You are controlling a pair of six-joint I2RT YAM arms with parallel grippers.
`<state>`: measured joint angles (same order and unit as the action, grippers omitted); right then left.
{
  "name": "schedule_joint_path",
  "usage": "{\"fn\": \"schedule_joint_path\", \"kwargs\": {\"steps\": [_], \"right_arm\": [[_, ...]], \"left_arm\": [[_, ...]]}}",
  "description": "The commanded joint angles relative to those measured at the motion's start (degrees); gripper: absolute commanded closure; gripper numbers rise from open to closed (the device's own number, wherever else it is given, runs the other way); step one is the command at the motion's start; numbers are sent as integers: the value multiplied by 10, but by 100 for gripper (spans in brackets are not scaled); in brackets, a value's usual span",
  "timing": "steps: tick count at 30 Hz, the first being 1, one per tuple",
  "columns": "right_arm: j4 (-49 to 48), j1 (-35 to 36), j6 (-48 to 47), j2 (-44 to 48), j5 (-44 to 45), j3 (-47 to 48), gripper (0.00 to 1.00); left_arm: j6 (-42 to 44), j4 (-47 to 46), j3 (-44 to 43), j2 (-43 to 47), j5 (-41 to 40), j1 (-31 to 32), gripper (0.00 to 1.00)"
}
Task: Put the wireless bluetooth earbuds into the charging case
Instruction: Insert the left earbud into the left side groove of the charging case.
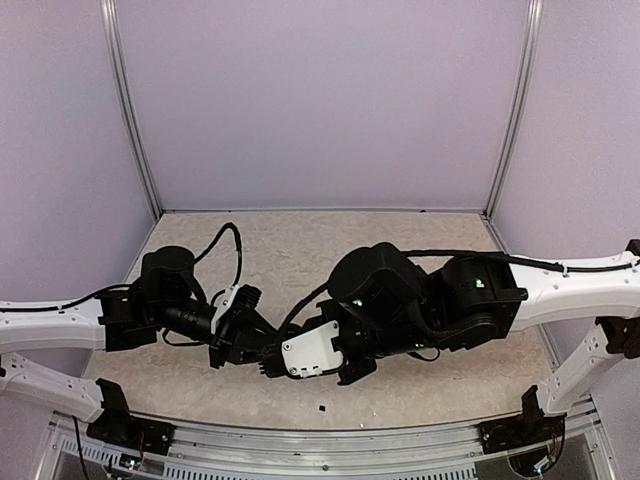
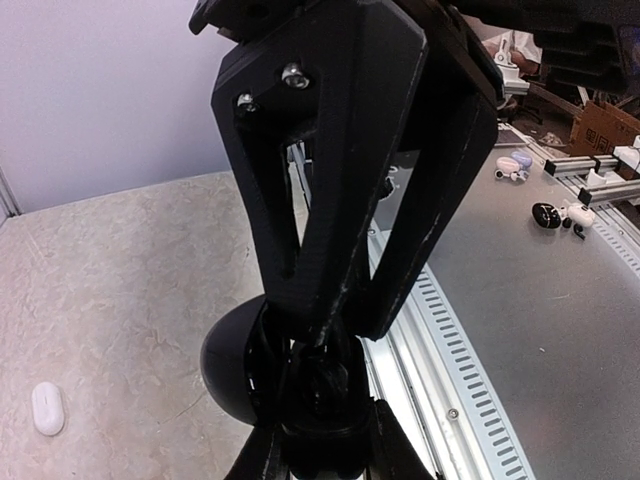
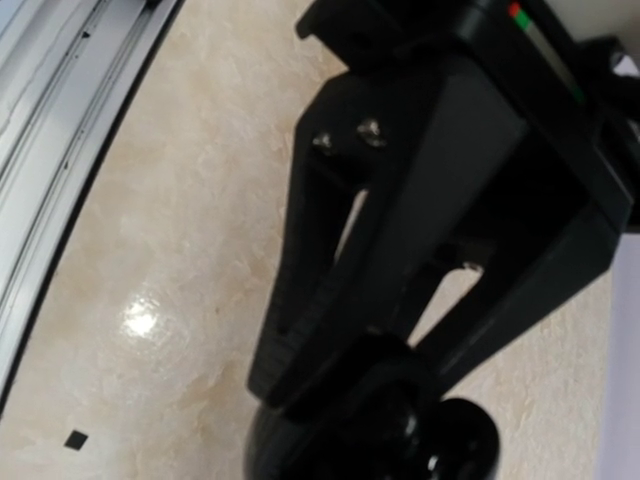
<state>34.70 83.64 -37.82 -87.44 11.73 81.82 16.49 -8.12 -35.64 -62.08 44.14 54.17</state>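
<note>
A small white oval pebble lies on the beige table, left of and apart from my left gripper (image 2: 320, 335). The left fingers (image 2: 290, 230) come together at their tips against a glossy black rounded mass (image 2: 322, 400), by its look the charging case. A black round shape (image 2: 225, 365) shows behind them. From above, both grippers meet tip to tip at the table's near middle, the left gripper (image 1: 245, 345) and the right gripper (image 1: 275, 362). My right gripper (image 3: 375, 360) ends on the same dark mass, its tips lost in it. The earbuds are hidden.
The slotted metal rail (image 2: 470, 330) runs along the near edge, close beside both grippers. A tiny black bit (image 1: 322, 408) lies on the table just in front of the right gripper. Lilac walls (image 1: 320, 100) close the back and sides.
</note>
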Motion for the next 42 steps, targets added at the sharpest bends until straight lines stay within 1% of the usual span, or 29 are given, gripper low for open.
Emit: {"fn": "schedule_joint_path", "kwargs": {"steps": [1,8,15,18,22,25,30,34,38,42], "right_arm": [[-24,2,3,-8,27,7,74],[-30,3,2,-6,31,5,69],[-33,4,5,-1,27,-1,50],[-34,5,5,1,30,-4,44],[-44,5,4,7,43,-9,40],[-69,5,3,17,62,-21,37],[-141,4,2,40,99,-49,33],[-173,1,5,51,123,-64,32],[-212,-2,18,75,126,-83,31],[-264,-15,54,111,99,-98,31]], "left_arm": [[-4,-44,-2,12,28,4,100],[-5,-46,-1,14,30,-2,100],[-15,-58,2,22,35,-11,100],[-18,-65,3,25,38,-14,100],[-19,-69,5,25,38,-16,100],[-27,-80,8,26,37,-20,100],[-44,-97,8,31,23,-28,100],[-64,-103,5,34,6,-33,100],[-77,-122,9,41,-8,-36,100],[-94,-166,27,58,-42,-41,100]]}}
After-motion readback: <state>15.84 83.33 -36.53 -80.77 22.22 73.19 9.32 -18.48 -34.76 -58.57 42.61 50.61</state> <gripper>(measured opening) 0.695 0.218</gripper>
